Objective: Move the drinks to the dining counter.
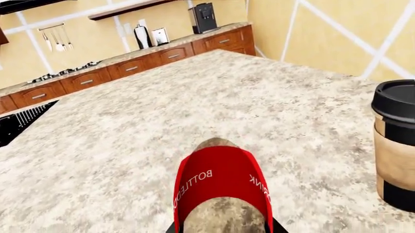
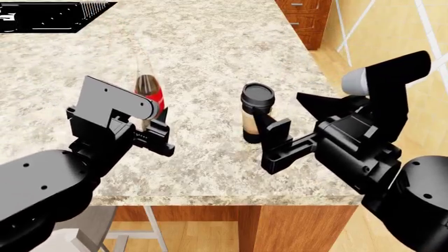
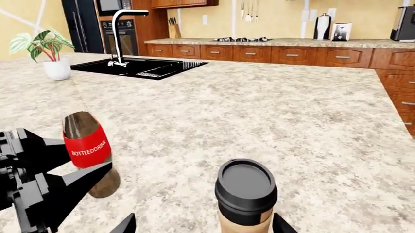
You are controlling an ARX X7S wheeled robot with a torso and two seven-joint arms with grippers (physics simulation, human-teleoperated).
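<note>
You see a black sink with a curved faucet. A potted plant stands near it.

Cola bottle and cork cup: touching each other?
Apart. The head view shows bare counter between the cola bottle and the cork cup; the right wrist view shows the same gap.
</note>
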